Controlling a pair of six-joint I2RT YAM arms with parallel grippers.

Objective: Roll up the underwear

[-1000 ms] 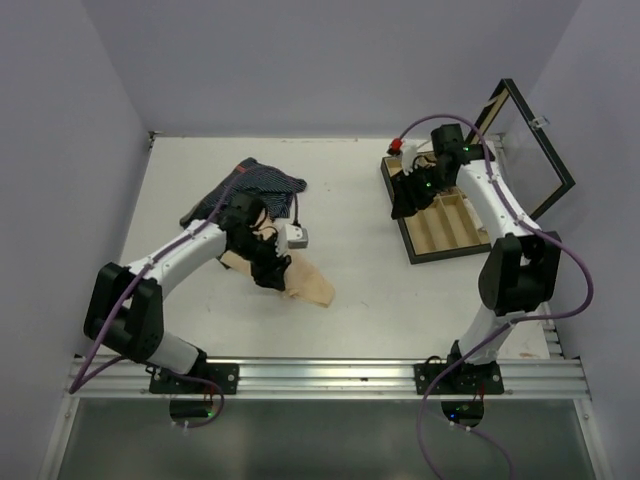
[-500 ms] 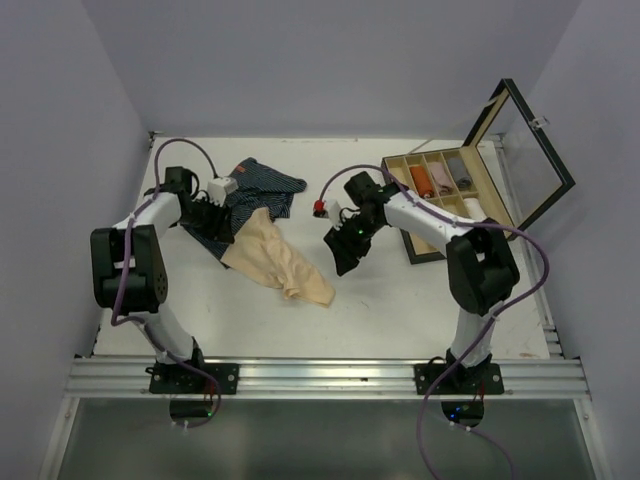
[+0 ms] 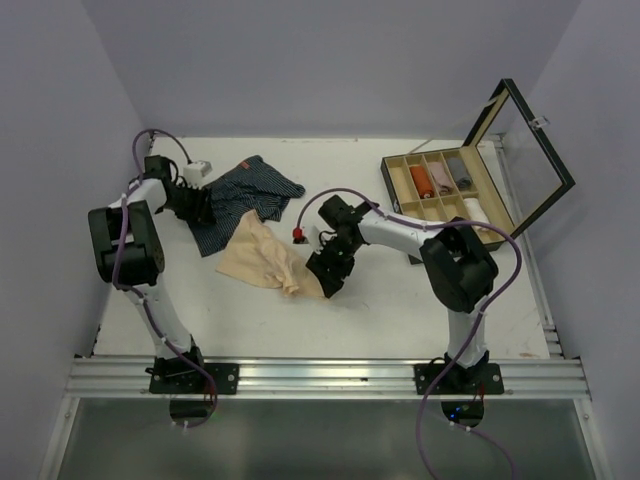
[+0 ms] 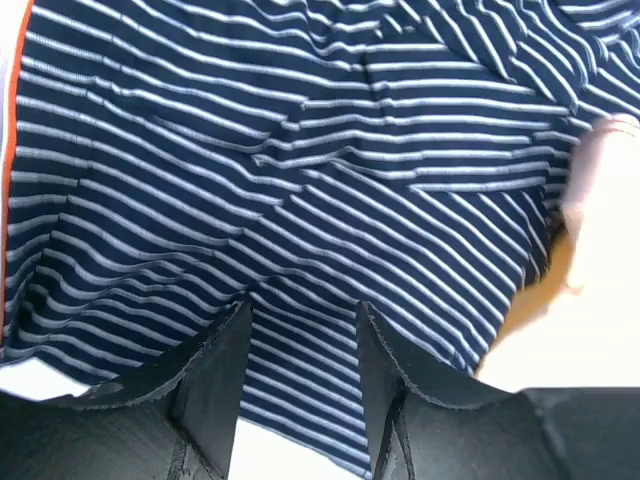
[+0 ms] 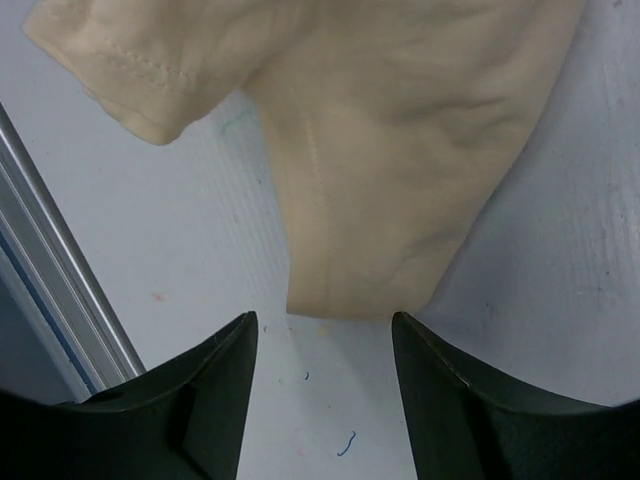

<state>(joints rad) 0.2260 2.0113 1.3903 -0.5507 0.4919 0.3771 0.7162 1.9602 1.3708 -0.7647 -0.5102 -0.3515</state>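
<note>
The navy striped underwear (image 3: 245, 190) lies crumpled at the back left of the table. My left gripper (image 3: 203, 203) is at its left edge. In the left wrist view the jaws of the left gripper (image 4: 302, 305) stand apart over the striped cloth (image 4: 300, 150), which runs between the fingertips. The beige underwear (image 3: 262, 258) lies spread in front of the navy one, overlapping its near edge. My right gripper (image 3: 328, 280) is low at its right end. In the right wrist view it (image 5: 322, 320) is open over bare table, just short of the beige cloth's (image 5: 400, 150) narrow end.
A compartmented wooden box (image 3: 386, 175) stands at the back right with its glass lid (image 3: 530, 140) raised. Rolled cloths, among them an orange and a pinkish one, lie in its compartments. Side walls close the table in. A metal rail (image 3: 320, 375) runs along the near edge.
The left arm swung from the beige cloth back to the navy one's left edge. The right arm left the box and came down at the beige cloth's right end, its jaws widening.
</note>
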